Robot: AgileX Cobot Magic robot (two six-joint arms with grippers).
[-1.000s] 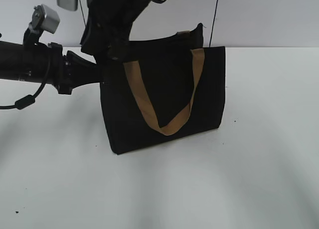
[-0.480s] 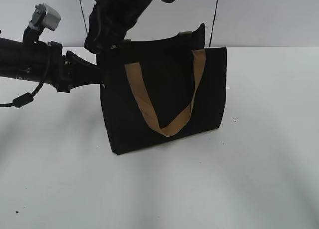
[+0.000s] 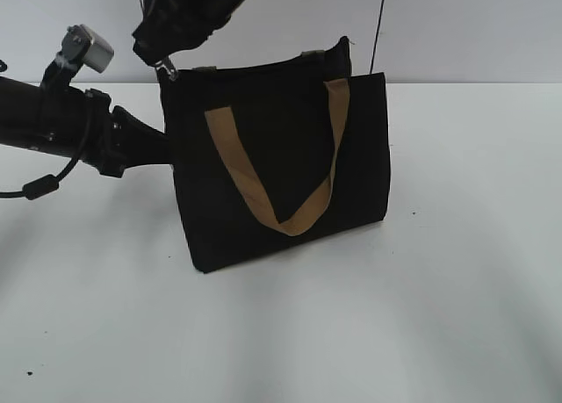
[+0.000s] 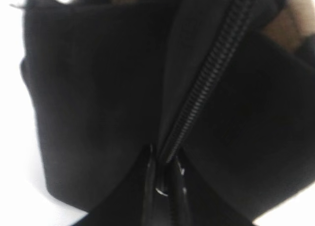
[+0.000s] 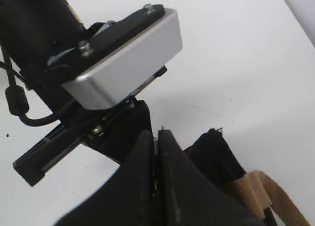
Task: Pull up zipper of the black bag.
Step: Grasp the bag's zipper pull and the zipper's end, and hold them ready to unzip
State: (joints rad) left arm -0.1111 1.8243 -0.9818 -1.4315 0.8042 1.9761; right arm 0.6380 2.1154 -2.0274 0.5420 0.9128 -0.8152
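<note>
Mostly hidden behind black bag [image 3: 281, 183]: left pincer [image 4: 162, 186].

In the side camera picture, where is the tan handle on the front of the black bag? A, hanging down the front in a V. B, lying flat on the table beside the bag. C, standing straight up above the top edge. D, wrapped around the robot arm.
A: the handle droops down the bag's front face, its two legs meeting in a V low on the panel.
</note>
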